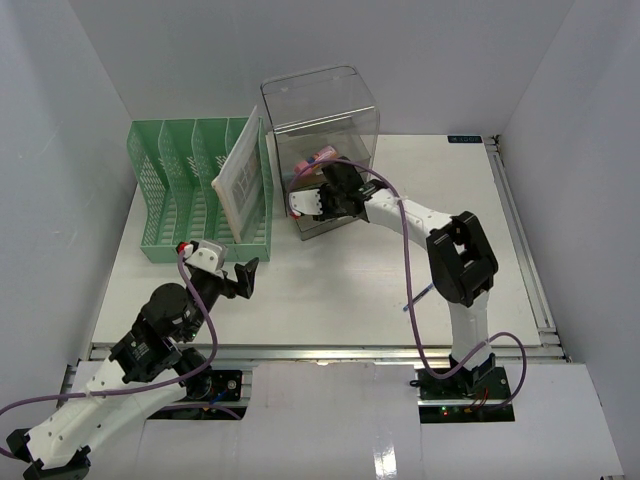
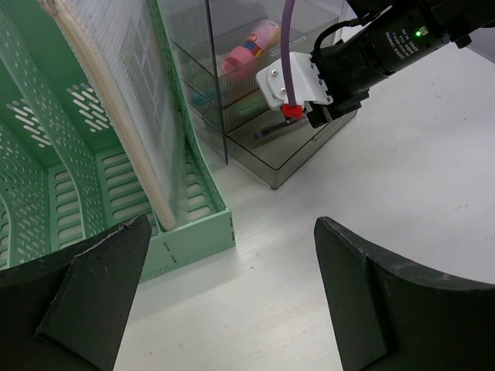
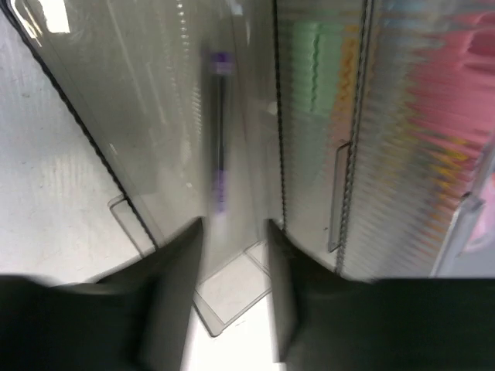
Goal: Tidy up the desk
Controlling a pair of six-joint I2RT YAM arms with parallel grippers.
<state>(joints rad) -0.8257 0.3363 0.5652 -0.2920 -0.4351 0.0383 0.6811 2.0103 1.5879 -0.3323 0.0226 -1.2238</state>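
Top view: the white desk (image 1: 350,290) fills the middle of the frame and lies beneath both pincers. The left gripper (image 1: 243,275), at lower left of centre, hangs over bare desk just in front of the green mesh file rack (image 1: 170,190), its fingers spread wide with nothing between them. The right gripper (image 3: 232,228), at upper centre, points into the pulled-out bottom drawer of the clear drawer box (image 1: 320,120) standing on the desk's far part; its fingers are narrowly apart and clamp nothing, and a blurred purple pen (image 3: 219,154) lies in the drawer just beyond the tips.
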